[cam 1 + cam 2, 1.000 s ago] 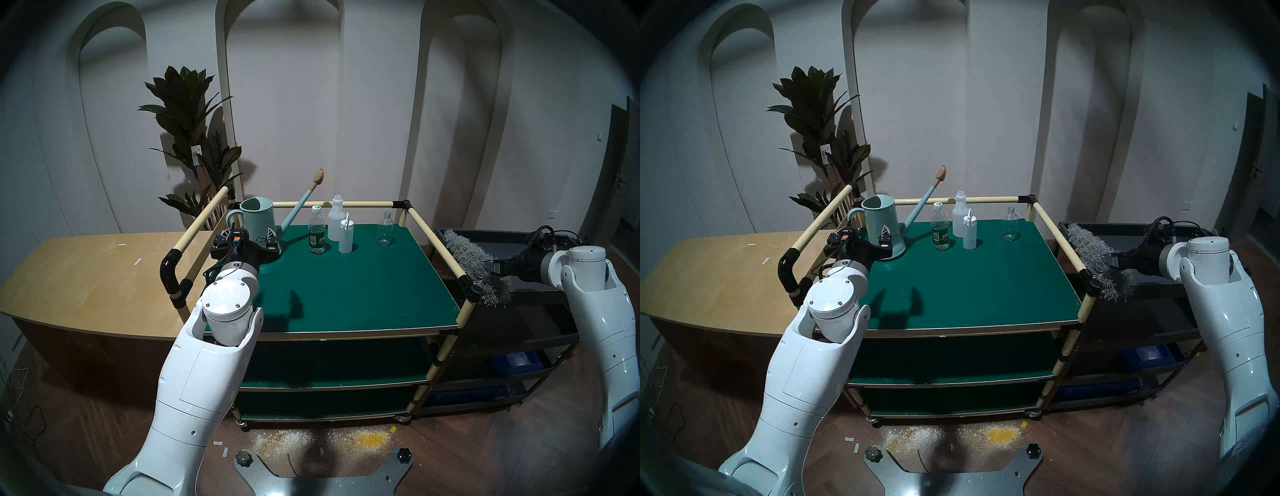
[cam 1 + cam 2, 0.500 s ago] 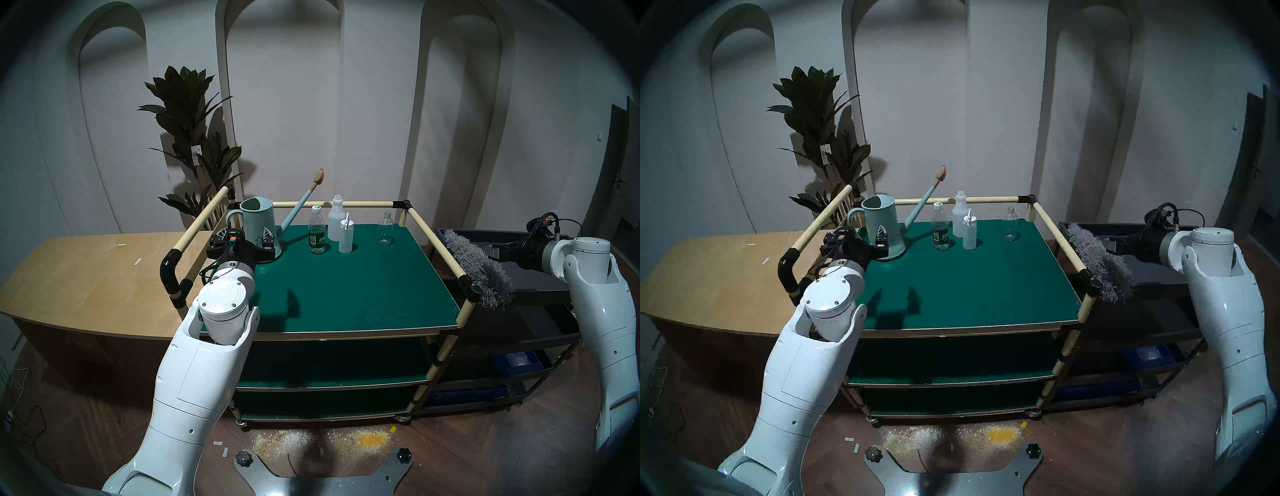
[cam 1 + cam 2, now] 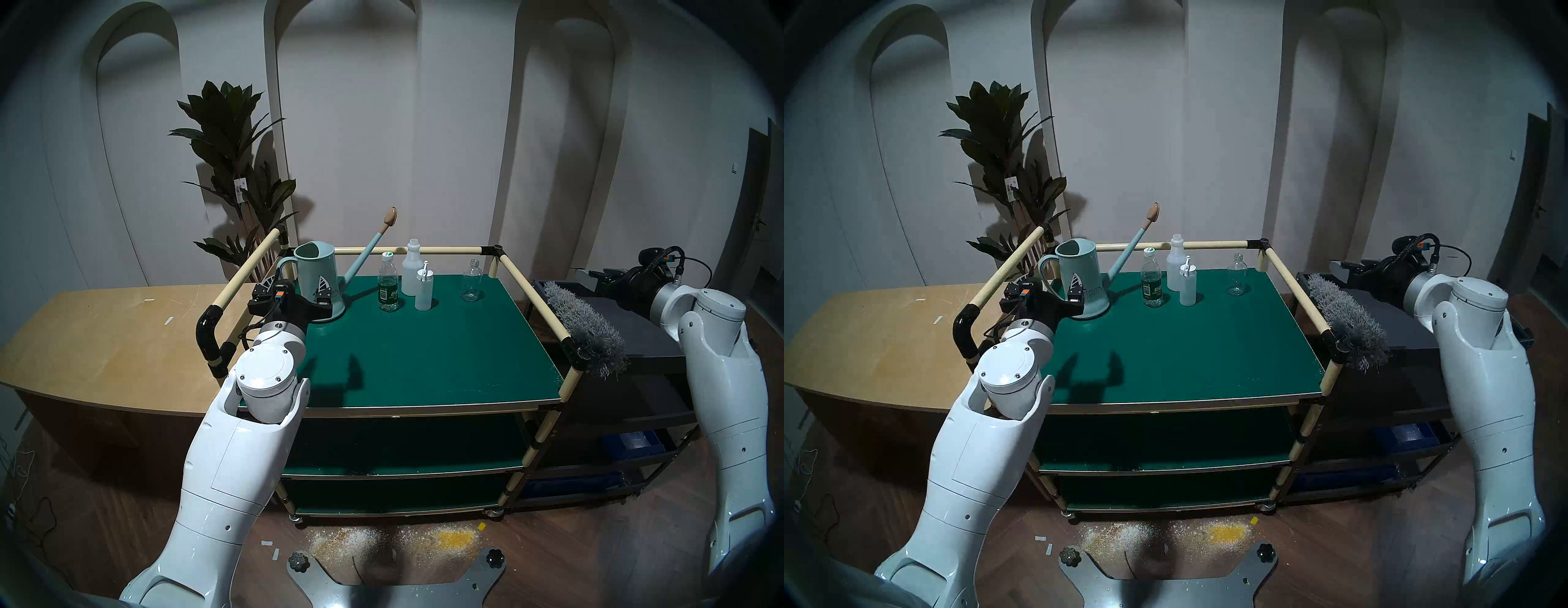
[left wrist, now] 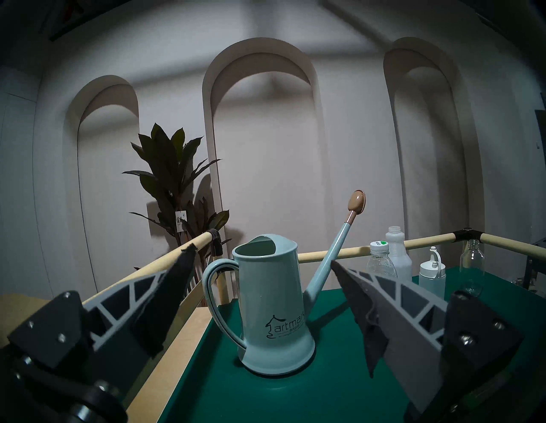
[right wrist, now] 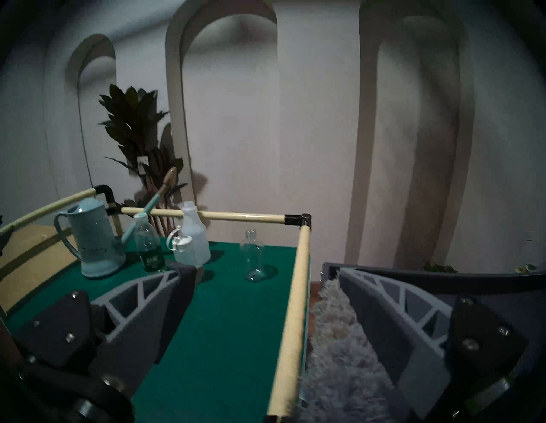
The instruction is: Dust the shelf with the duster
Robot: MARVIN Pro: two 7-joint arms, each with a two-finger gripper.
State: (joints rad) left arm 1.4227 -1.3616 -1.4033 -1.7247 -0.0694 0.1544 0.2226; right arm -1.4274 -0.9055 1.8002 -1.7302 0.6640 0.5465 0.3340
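Observation:
The shelf point(image 3: 424, 361) is the dark-green top board of a cream-railed cart; it also shows in the head right view point(image 3: 1187, 352) and both wrist views point(image 4: 295, 393) point(image 5: 224, 310). The grey fluffy duster point(image 3: 581, 322) point(image 3: 1344, 314) point(image 5: 334, 339) lies on the black cart, against the shelf's right rail; its handle does not show. My right gripper point(image 3: 594, 276) point(image 3: 1352, 267) point(image 5: 263, 269) is open and empty, behind and above the duster. My left gripper point(image 3: 292, 295) point(image 3: 1043, 294) point(image 4: 261, 257) is open and empty, just in front of a pale blue watering can point(image 3: 318, 271) point(image 4: 271, 295).
Several bottles point(image 3: 388, 282) stand along the shelf's back beside the can. A black tray cart point(image 3: 636, 339) stands to the right, a plywood table point(image 3: 106, 339) to the left, a potted plant point(image 3: 237, 170) behind. Spilled powder point(image 3: 382, 539) lies on the floor.
My right gripper has let go of the duster and drawn back and up to the rear right; the duster stays on the black cart. My left arm has shifted slightly left.

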